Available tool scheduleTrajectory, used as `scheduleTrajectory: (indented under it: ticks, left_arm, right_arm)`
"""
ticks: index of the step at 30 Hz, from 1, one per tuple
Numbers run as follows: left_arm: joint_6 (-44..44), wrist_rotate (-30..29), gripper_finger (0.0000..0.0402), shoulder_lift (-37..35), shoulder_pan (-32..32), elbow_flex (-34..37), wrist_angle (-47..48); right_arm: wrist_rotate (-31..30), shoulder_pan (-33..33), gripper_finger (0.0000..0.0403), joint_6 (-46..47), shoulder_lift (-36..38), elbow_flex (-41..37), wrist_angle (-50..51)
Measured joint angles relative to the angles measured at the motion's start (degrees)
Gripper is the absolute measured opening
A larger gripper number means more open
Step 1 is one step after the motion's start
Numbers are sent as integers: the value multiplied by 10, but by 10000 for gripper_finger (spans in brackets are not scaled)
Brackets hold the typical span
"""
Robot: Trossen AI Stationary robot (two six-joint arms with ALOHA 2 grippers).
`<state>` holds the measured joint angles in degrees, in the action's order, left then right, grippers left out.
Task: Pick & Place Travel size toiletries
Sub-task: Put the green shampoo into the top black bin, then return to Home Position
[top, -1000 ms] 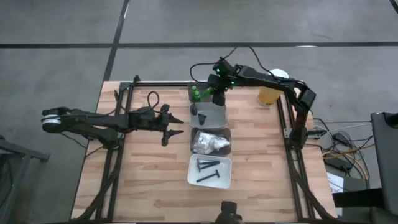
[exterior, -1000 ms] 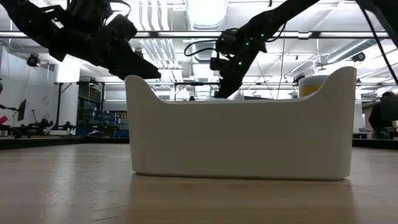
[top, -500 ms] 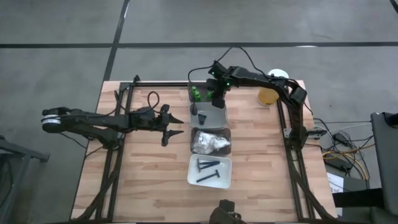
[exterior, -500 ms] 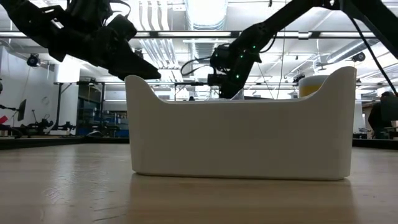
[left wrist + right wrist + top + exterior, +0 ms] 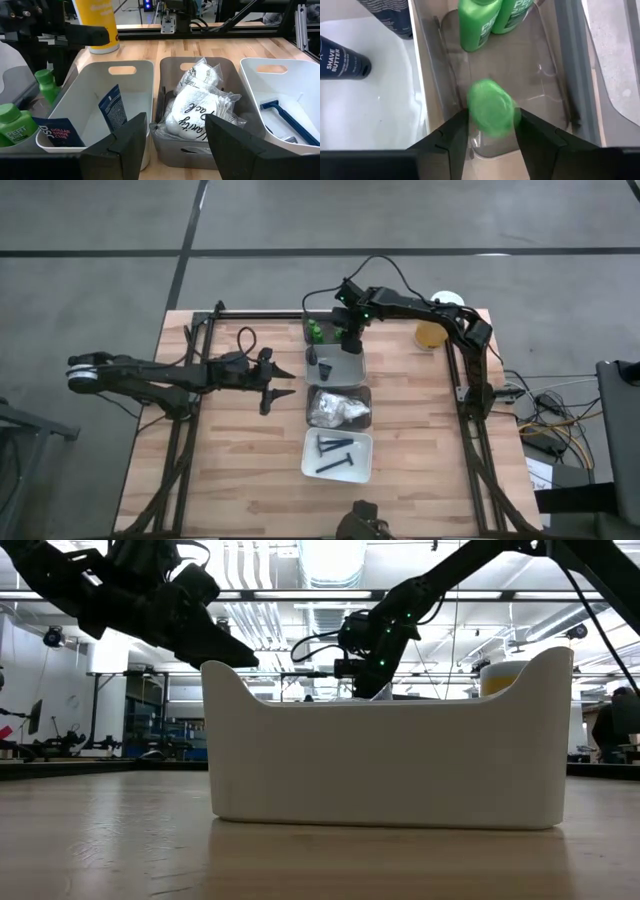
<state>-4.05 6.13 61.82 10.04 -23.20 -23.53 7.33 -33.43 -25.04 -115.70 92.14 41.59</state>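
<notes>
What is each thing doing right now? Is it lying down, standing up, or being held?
Green bottle: between the right gripper's fingers, blurry, over the clear tray; can't tell if gripped or let go.
Two other green bottles: in the clear tray.
Dark blue tubes: leaning in a white tray.
White packets: piled in the grey tray.
Blue razor: lying flat in a white tray.
Left gripper: open, empty, facing the trays.
</notes>
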Motion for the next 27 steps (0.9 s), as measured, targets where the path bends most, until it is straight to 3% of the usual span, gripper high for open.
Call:
scheduleTrajectory:
  ticks: [14,27]
  left_arm:
    - [0,0,206,0,0,0,0]
    - [0,0,206,0,0,0,0]
  right_arm:
    - [1,-1,218,8,7,2,8]
    - [31,-7,257,11,104,-8,27]
